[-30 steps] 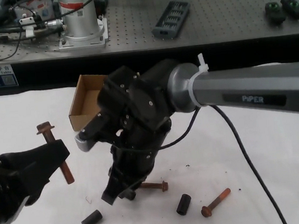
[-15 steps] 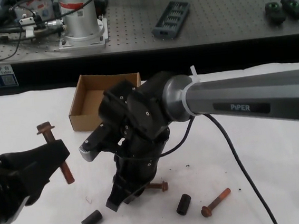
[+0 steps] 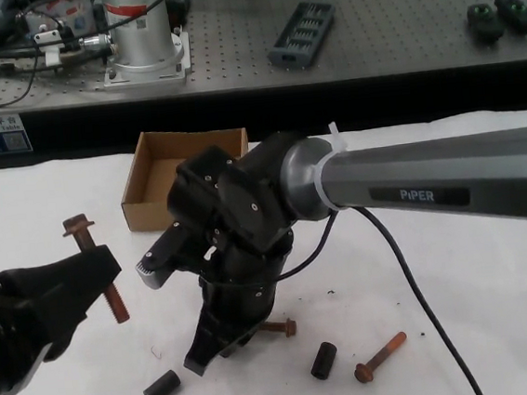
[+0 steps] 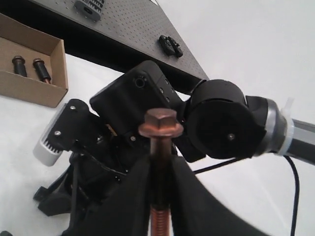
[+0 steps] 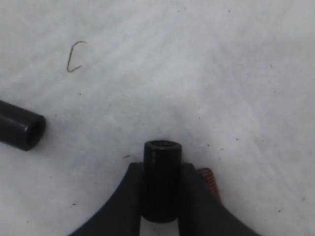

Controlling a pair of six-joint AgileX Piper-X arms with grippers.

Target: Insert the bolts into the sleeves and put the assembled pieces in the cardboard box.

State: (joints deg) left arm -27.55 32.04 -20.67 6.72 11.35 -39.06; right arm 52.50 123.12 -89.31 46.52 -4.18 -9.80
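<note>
Held bolt [image 4: 160,142]: thread end cropped.
Lying bolt [image 3: 281,326]: tip behind right arm [image 3: 247,218].
Box [image 4: 29,91]: cut by edge.
Held sleeve [image 5: 162,177]: sides behind fingers [image 5: 194,211].

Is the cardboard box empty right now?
No, the cardboard box holds two dark pieces, side by side close to its near wall.

My right arm's forearm [image 3: 449,180] is a smooth grey tube with pale lettering, a white zip tie [image 3: 337,144] at its collar and a thin black cable [image 3: 421,285] running from it. The wrist housing [image 3: 237,209] is blocky black with small silver screws [image 4: 228,136] and, I think, a pale grey ribbed cap [image 3: 150,264]. Left gripper [image 4: 158,179] and right gripper [image 5: 161,191] are matte black.
</note>
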